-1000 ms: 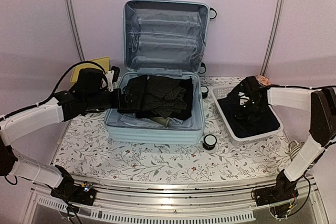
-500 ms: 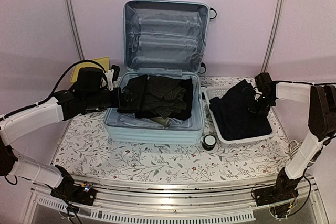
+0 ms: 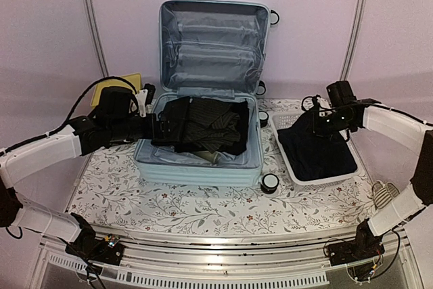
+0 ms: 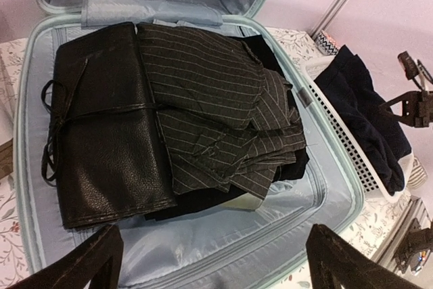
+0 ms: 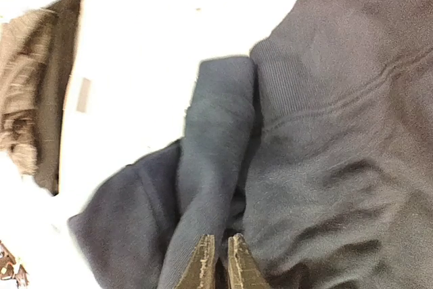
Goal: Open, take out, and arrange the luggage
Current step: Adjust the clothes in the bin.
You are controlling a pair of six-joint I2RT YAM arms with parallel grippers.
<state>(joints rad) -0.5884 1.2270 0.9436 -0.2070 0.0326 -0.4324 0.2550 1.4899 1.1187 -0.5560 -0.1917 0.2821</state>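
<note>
Table: flower-patterned tabletop (image 3: 203,211), carrying everything here.
Wheel: black-and-white caster wheel (image 3: 270,182) at the case's near right corner, fixed to the case's side.
Luggage: large pale mint-blue hard-shell suitcase (image 3: 196,172), mid-table and open. The base lies flat and the lid stands upright behind it.
Left gripper: left gripper (image 4: 213,265) hangs over the left rim of the base. Its black fingers (image 4: 81,258) are spread wide and hold nothing.
Contents, left: black leather pouch tied with a cord (image 4: 101,120), flat in the left half of the base.
Contents, right: dark pinstriped folded garment (image 4: 216,99), overlapping the pouch's right edge. More black cloth lies under it.
Basket: white lattice plastic basket (image 3: 298,172), just right of the case, on the table.
Basket load: navy blue knit garment (image 3: 318,152), piled in the basket, with its far part pulled up toward the right gripper.
Right gripper: right gripper (image 5: 220,265) sits over the basket's far side. Its fingers are nearly together, with a fold of the navy knit running into the tips, looks pinched.
Lid: grey fabric lining (image 3: 213,38) with slack straps across it.
Far left: small yellow-topped box (image 3: 125,83), behind the left arm and partly hidden.
</note>
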